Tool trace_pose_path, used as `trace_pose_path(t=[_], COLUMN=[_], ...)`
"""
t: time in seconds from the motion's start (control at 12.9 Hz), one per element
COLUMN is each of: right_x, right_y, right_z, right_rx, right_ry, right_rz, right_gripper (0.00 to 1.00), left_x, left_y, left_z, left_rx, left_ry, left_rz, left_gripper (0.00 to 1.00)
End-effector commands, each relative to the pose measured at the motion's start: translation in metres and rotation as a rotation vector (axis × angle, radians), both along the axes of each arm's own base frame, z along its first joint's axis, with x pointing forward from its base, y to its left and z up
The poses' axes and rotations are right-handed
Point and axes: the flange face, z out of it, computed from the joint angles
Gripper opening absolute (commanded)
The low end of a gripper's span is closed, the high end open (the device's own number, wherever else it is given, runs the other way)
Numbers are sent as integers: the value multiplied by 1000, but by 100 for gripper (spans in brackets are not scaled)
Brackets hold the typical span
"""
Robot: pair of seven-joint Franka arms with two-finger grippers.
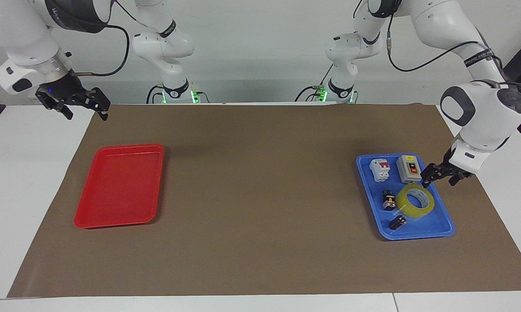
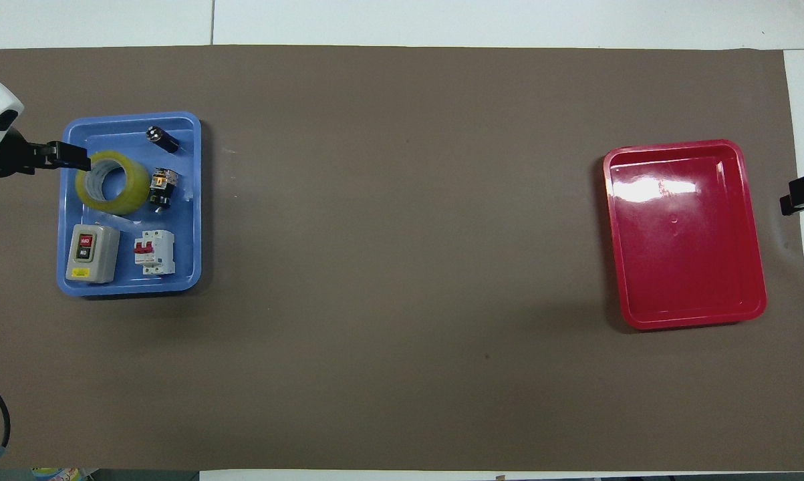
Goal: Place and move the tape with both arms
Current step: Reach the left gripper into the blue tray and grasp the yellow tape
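Left black two-finger claw (image 1: pixel 440 178), fingers spread and holding nothing, poised over the edge of the blue rectangular plastic tray (image 1: pixel 443 222) at the left arm's end of the surface, just beside the roll of translucent yellow packing tape (image 1: pixel 414 201). No contact with the roll visible from the facing camera. Tape lying flat inside the tray, pale core upward, beside a small black-and-yellow component (image 1: pixel 388 200), with a small black cylindrical part (image 1: pixel 397 222) farther from the robots. Nearer to the robots in the same tray, a grey switch box with red and black buttons (image 1: pixel 409 169) and a white circuit breaker with red levers (image 1: pixel 381 169), side by side. Brown paper mat (image 1: pixel 260 195) spread over the white surface (image 1: pixel 22 173). Toward the right arm's end, a red rectangular plastic tray (image 1: pixel 118 185), nothing in it. Right black two-finger claw (image 1: pixel 82 110), waiting, raised by the middle of the mat's side edge at the right arm's end, fingers apart and holding nothing.
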Motion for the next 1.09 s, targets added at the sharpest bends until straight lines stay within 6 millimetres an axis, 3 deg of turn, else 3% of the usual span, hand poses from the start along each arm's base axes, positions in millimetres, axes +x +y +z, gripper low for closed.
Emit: trace_pose_path(t=[0.0, 0.16, 0.31, 0.54, 0.62, 0.7, 0.85, 0.93, 1.01], right_x=[-6, -6, -6, -6, -6, -6, -6, -6, -6], right_y=[-2, -2, -2, -2, -2, -2, -2, -2, -2], right_z=[0, 0, 0, 0, 0, 0, 0, 0, 0], right_rx=[24, 24, 24, 24, 24, 24, 24, 24, 24], right_ry=[-5, -5, -5, -5, -5, -5, -5, -5, -5], right_rz=[15, 15, 15, 15, 15, 15, 15, 15, 15], right_gripper=[100, 100, 100, 100, 100, 100, 100, 100, 100], left_x=[5, 7, -3, -9, -11, -11, -20, -22, -23], left_y=[14, 12, 12, 14, 22, 22, 20, 21, 22], left_z=[-24, -51, -69, -84, -86, -87, -97, -100, -101], left_rx=[-10, -12, -14, -18, -18, -19, -17, -16, -16], left_ry=[-21, -9, 6, 35, 38, 39, 38, 32, 34], left_rz=[14, 16, 20, 27, 39, 41, 38, 43, 43], left_gripper=[100, 100, 98, 89, 76, 48, 12, 0, 0])
